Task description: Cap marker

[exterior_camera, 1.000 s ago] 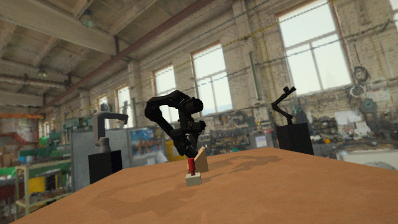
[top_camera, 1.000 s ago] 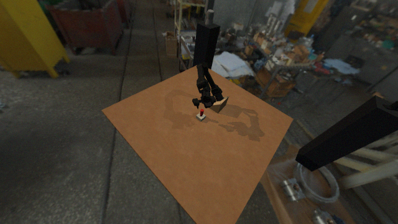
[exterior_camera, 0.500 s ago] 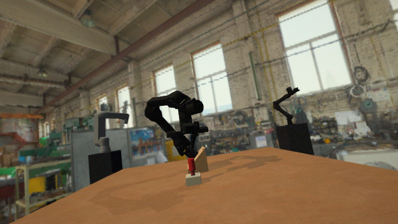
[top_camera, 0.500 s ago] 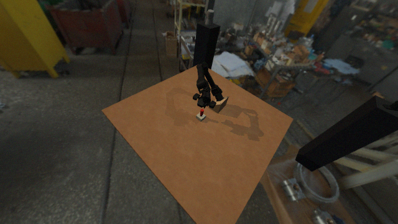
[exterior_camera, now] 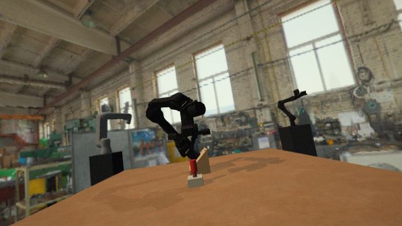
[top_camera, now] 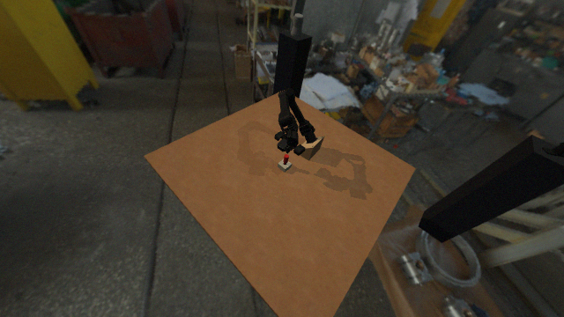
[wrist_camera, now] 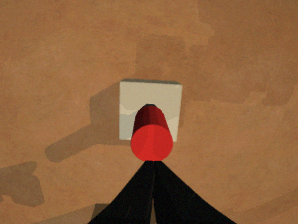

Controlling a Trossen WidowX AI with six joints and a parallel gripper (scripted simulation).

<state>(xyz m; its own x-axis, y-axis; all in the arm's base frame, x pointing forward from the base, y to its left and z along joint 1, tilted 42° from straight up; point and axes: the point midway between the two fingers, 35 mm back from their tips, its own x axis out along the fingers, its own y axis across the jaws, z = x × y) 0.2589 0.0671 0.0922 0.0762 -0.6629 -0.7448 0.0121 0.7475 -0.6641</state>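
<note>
- Wrist view: looks straight down on the cap (wrist_camera: 152, 141), a red cylinder whose round top face hides the marker beneath it. Under it the pale square holder block (wrist_camera: 150, 108) rests on the brown counter (wrist_camera: 60, 43). This view alone shows the block's square outline from above.
- Wrist view: the two dark fingers of the gripper (wrist_camera: 153, 165) meet at a point just below the cap's top face. Only a thin sliver of light shows between them lower down.
- Exterior view: shows the side profile the wrist view lacks. The red cap (exterior_camera: 193, 166) stands upright on the marker, which rises from the holder block (exterior_camera: 195, 181). The gripper (exterior_camera: 190, 156) sits just above and behind the cap's top; contact cannot be told.
- Exterior view: a tan wedge-shaped block (exterior_camera: 203, 161) stands on the counter (exterior_camera: 282, 194) just behind the holder.
- Top view: places the holder block (top_camera: 285, 165) near the counter's far side, with the arm (top_camera: 288, 119) bent over it.
- Gripper state: clenched fully, fingers together, grasping nothing.
</note>
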